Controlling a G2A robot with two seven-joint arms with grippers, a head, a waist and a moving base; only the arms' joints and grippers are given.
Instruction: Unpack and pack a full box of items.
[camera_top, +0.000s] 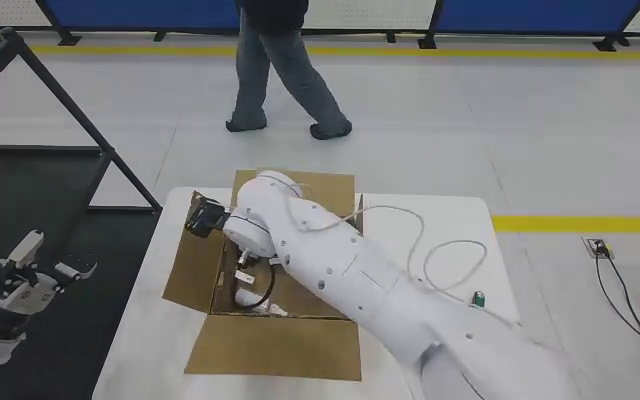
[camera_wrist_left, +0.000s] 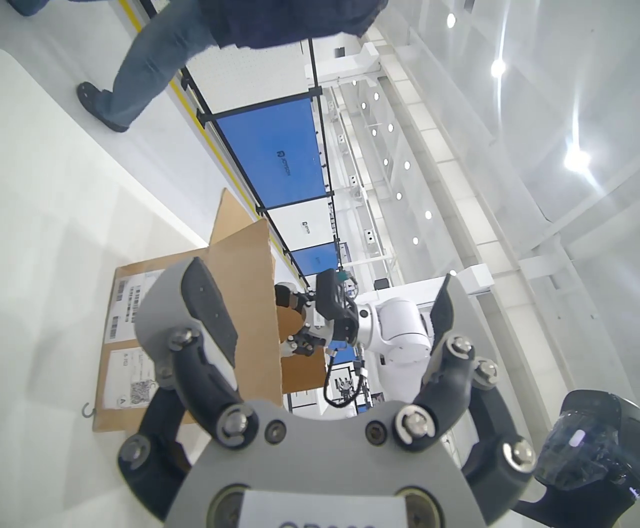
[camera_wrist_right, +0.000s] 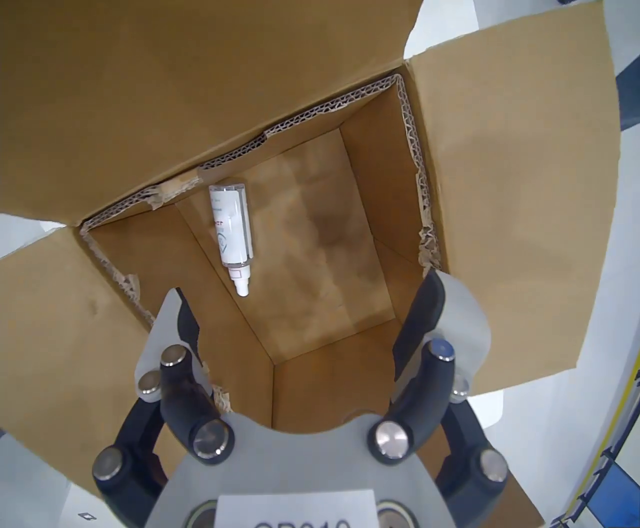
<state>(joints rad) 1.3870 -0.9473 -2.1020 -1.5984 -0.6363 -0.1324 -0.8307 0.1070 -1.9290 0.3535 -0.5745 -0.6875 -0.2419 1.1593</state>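
Box (camera_top: 275, 345) sits flaps-open on bench (camera_top: 440, 230) with one bottle (camera_wrist_right: 231, 230) lying on its floor by a wall, so nearly emptied or barely repacked, can't tell; right claw (camera_wrist_right: 305, 295) released above the opening, left claw (camera_wrist_left: 320, 277) released, well apart.

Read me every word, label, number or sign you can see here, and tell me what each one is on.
Nothing reads clearly enough to quote.
On the cardboard box, shipping labels: barcodes, a square code and fine print, too small.
On the bottle inside the box: red and blue print, blurred.
On the blue wall panels: white marks, too small.
On the left gripper and right gripper, white tags: cut off at the picture's edge.
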